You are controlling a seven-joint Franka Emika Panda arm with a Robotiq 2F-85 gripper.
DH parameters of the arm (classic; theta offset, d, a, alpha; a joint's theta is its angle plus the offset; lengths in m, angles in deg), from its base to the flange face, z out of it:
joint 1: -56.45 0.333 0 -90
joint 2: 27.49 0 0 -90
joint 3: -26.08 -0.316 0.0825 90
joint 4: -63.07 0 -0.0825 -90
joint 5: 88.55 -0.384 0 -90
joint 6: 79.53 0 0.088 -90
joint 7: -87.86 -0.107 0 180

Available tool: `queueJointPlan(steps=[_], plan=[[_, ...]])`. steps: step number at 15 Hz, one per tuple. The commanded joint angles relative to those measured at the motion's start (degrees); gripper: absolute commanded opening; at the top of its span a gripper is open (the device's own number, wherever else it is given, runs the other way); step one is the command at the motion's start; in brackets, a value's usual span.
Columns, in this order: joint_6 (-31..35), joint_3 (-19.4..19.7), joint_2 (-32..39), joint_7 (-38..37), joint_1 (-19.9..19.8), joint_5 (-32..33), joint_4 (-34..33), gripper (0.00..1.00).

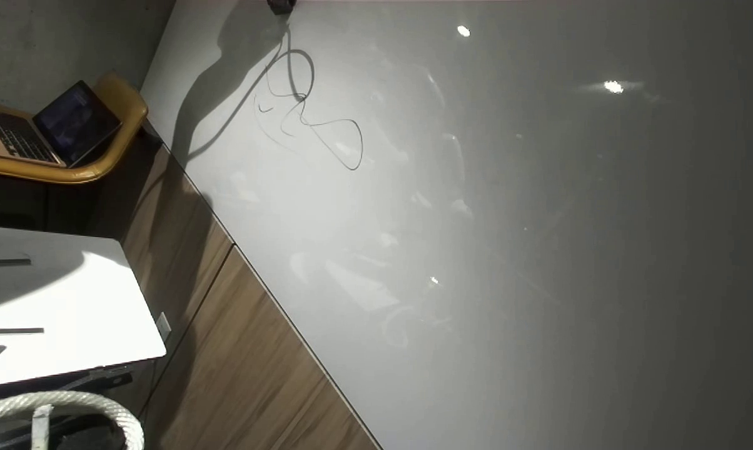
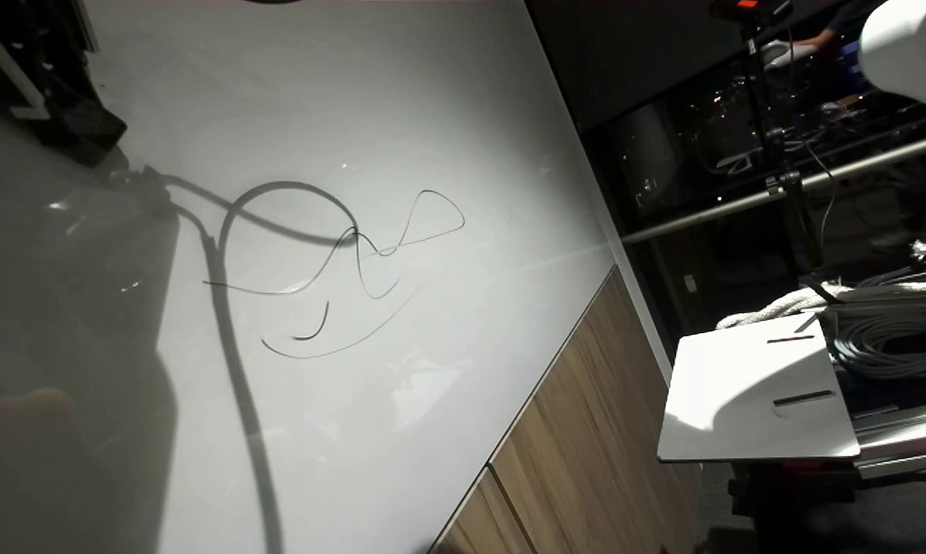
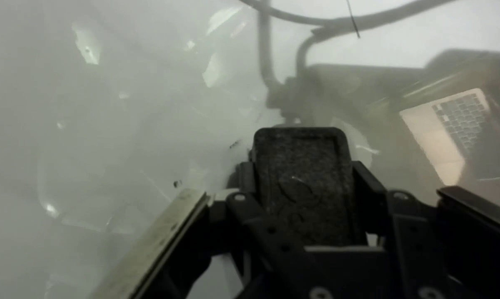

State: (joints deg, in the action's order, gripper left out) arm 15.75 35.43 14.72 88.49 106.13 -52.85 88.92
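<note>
In the wrist view my gripper (image 3: 305, 185) is shut on a dark, felt-like block (image 3: 304, 149) that looks like a board eraser, one finger pressed to each long side. The block's end shows at the upper left in an exterior view (image 2: 90, 127) and only just at the top edge in an exterior view (image 1: 281, 5). It is close to a glossy white board (image 2: 471, 323); whether they touch I cannot tell. Thin dark curved strokes (image 2: 463, 218) mark the board, a loop among them. Part of a stroke (image 3: 352, 20) appears ahead of the block in the wrist view.
Wood panels (image 1: 245, 350) border the board. A laptop (image 1: 76, 125) rests on a tan chair (image 1: 117, 103). A white plate (image 2: 740, 385) stands out beyond the panels, near thick rope (image 1: 76, 400) and coiled cable (image 2: 886, 346). Cable shadows and light reflections cross the board.
</note>
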Motion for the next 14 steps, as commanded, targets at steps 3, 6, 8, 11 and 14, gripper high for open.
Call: queueJointPlan(steps=[3, 6, 8, 11, 14], plan=[[2.82, 1.03, -0.97, 2.2, 1.24, 2.45, -0.02, 0.31], [3.02, 1.0, -0.98, 2.72, 0.72, 2.56, -0.08, 0.31], [2.95, 1.0, -1.03, 2.84, -0.05, 2.24, -0.05, 0.31], [2.7, 1.17, -1.35, 3.17, -1.53, 2.06, 0.05, 0.31], [1.84, 1.02, -2.14, 3.3, -2.98, 1.66, -0.01, 0.31]])
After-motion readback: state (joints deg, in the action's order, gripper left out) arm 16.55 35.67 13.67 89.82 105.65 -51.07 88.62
